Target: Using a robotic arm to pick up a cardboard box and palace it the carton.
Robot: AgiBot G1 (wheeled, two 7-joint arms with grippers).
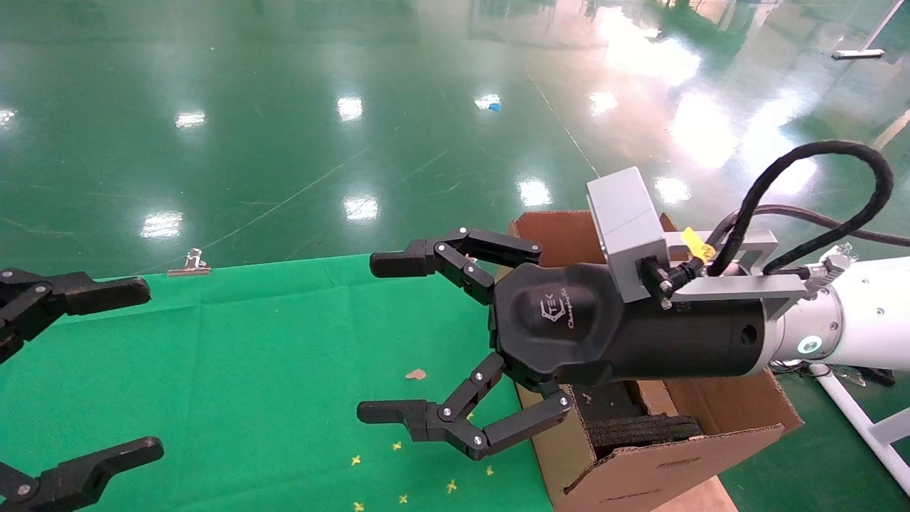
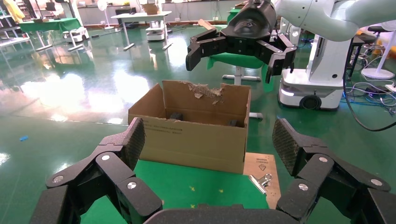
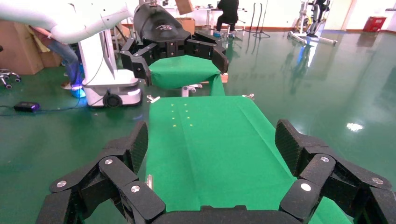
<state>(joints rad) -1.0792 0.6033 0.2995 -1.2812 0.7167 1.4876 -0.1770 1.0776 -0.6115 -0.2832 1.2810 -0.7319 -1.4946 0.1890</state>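
Green cloth (image 1: 234, 370) carries one carton (image 1: 682, 434) below two spread tools.

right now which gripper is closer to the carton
Right. The right gripper hangs open at the carton, its black wrist above the carton's opening. The left gripper, also open, hovers across the green cloth.

The floor (image 1: 284, 107) is glossy green, mirroring the lights across the upper frame. The worktop (image 1: 249, 370) wears matt green cloth, faintly creased. The carton (image 1: 640, 462) at lower right is raw corrugated cardboard, one flap ragged, with dark rough foam (image 1: 640, 429) inside. The right end effector (image 1: 387, 338) is matt black plastic with silver rivets and cross-hatched pads (image 3: 289, 144); behind it sit a smooth grey block (image 1: 625, 220) and a glossy white arm shell (image 1: 874, 313).
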